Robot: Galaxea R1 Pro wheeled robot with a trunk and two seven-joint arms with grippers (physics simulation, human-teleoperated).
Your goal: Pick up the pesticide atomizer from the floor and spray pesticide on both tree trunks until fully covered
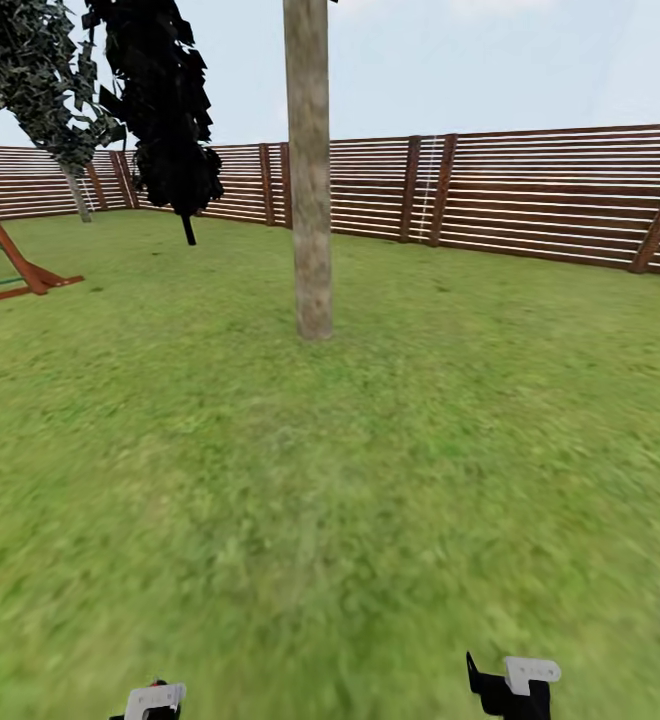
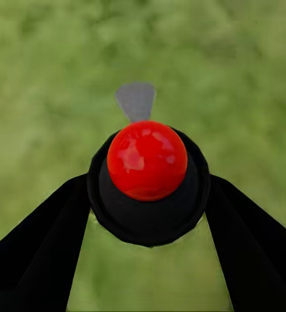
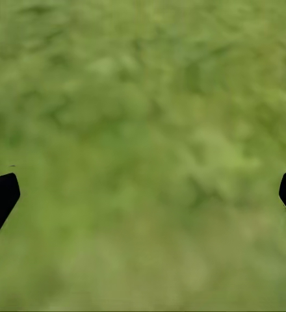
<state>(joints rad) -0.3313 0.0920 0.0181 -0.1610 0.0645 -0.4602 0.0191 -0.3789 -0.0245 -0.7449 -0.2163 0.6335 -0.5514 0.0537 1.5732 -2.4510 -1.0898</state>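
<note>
Left wrist: left hand pinching atomizer, nozzle blurred | right hand spread

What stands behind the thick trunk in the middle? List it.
Behind the tree trunk runs the slatted wooden fence, then sky. The trunk covers a strip of fence, so what stands there cannot be seen. The black tree stands farther back, left.

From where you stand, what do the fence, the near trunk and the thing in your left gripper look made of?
Fence: brown horizontal slats on darker posts, apparently stained wood, matte. Tree trunk: mottled beige-grey, bark-like and dull. The atomizer in the left gripper: a glossy red dome with highlights on a black round body, probably plastic, though a render leaves that open.
</note>
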